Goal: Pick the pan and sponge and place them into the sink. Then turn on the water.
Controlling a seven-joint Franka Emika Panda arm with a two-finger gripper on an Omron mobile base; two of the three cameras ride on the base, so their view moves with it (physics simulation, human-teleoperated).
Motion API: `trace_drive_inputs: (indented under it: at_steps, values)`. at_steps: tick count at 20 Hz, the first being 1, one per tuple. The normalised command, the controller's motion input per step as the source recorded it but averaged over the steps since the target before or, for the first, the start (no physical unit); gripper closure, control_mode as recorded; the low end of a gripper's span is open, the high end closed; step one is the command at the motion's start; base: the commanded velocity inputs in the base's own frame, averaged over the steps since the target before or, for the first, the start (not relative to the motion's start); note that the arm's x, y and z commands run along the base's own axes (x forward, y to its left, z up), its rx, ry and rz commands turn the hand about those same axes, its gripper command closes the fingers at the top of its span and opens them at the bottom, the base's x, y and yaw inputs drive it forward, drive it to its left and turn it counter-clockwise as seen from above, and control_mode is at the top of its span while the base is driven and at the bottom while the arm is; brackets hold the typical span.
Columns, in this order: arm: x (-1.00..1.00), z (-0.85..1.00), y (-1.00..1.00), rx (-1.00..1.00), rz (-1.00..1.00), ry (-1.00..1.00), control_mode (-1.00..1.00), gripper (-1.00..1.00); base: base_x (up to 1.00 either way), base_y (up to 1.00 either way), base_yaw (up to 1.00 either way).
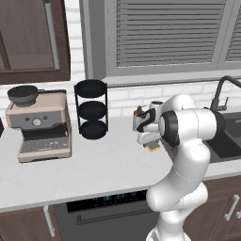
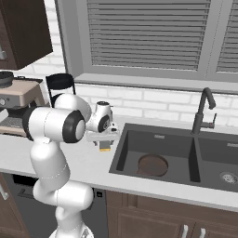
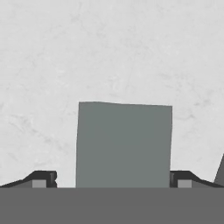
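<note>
My pincer (image 3: 112, 180) stands wide open astride the sponge (image 3: 124, 144) on the bench (image 2: 93, 162) beside the sink's (image 2: 122, 144) left rim; pan (image 2: 152, 165) lies in the left basin.

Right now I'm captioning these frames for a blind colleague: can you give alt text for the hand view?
Seen from directly above, the grey-green sponge lies on the pale speckled counter, sitting between the open gripper's two dark fingertips, which flank its left and right edges without visibly pressing it.
</note>
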Motion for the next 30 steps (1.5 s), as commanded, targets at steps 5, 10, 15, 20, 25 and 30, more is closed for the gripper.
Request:
trace_drive_inputs:
  at_steps: [5, 10, 15, 20, 25, 30]
  values:
    - [0.04, -0.02, 0.0, 0.0, 0.0, 0.0, -1.0, -1.0, 0.0, 0.0, 0.0]
    - [0.01, 0.0, -0.02, 0.0, 0.0, 0.0, -1.0, -1.0, 0.0, 0.0, 0.0]
    - [0.01, 0.0, 0.0, 0.0, 0.0, 0.0, -1.0, -1.0, 0.0, 0.0, 0.0]
    - [0.07, 0.0, 0.0, 0.0, 0.0, 0.0, -1.0, -1.0, 0.0, 0.0, 0.0]
    - [0.04, -0.02, -0.01, 0.0, 0.01, 0.0, -1.0, -1.0, 0.0, 0.0, 0.0]
    - [0.04, -0.04, 0.0, 0.0, 0.01, 0.0, -1.0, -1.0, 0.0, 0.0, 0.0]
